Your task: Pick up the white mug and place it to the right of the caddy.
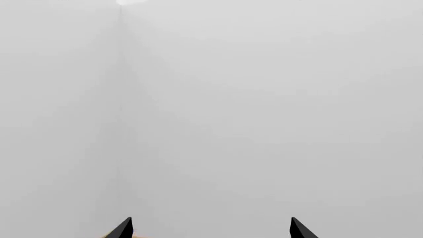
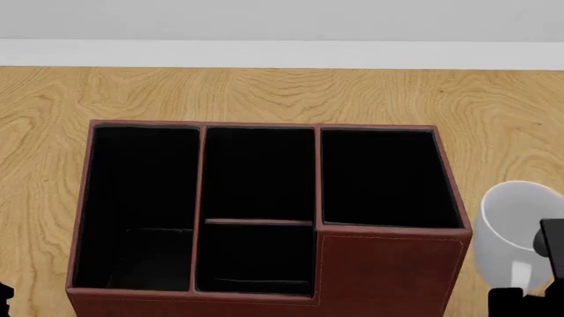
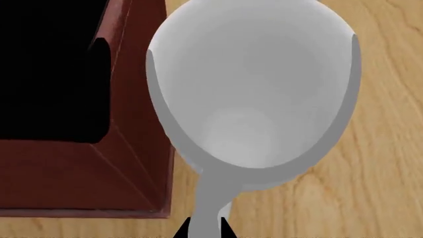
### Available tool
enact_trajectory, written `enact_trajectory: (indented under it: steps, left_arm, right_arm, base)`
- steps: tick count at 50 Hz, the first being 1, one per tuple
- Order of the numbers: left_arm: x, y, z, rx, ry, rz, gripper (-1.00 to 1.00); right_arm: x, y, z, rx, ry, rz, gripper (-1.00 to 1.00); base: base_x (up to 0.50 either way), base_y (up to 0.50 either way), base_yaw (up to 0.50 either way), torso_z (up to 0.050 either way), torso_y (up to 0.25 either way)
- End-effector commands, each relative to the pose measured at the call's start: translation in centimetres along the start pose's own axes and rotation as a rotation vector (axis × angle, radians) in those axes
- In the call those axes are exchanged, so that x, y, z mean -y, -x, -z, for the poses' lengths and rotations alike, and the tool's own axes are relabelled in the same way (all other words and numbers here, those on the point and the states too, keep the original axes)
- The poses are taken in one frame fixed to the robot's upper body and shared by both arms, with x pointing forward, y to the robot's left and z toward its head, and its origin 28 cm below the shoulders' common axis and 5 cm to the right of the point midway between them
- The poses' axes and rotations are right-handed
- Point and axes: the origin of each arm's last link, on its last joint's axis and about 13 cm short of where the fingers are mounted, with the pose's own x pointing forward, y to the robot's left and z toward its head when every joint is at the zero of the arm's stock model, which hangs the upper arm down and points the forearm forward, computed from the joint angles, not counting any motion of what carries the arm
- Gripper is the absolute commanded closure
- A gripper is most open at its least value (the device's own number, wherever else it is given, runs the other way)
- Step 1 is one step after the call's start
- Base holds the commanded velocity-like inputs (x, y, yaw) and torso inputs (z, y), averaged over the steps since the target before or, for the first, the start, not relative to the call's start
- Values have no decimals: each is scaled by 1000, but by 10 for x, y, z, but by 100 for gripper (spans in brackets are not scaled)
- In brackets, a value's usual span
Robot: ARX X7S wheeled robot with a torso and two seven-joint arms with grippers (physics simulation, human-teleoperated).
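The white mug (image 2: 518, 224) hangs just right of the caddy (image 2: 387, 271), a dark red-brown box with black-lined compartments in the middle of the head view. My right gripper (image 3: 205, 229) is shut on the white mug's handle, its two black tips pressed against the handle's sides. From the right wrist the white mug (image 3: 254, 84) fills the frame, mouth toward the camera, with the caddy's corner (image 3: 86, 173) close beside it. Whether the mug touches the table cannot be told. My left gripper (image 1: 210, 228) is open and faces a blank grey wall, with nothing between its tips.
The caddy stands on a light wooden tabletop (image 2: 264, 92) that runs back to a pale wall (image 2: 282, 20). Bare wood (image 3: 390, 148) shows beyond the mug on the side away from the caddy.
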Motion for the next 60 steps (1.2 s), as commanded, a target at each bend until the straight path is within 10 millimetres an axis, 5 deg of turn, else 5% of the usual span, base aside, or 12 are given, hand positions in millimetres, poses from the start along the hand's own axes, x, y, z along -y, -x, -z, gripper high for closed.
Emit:
enact_trajectory:
  steps: [1, 60]
  left_arm:
    - [-1, 1, -1, 5, -2, -2, -100]
    - [-1, 4, -5, 22, -1, -1, -100]
  right_arm:
    - [3, -7, 2, 5, 6, 12, 100]
    - [4, -46, 34, -94, -17, 3, 100]
  base:
    - [0, 0, 0, 0, 0]
    - [0, 0, 0, 0, 1]
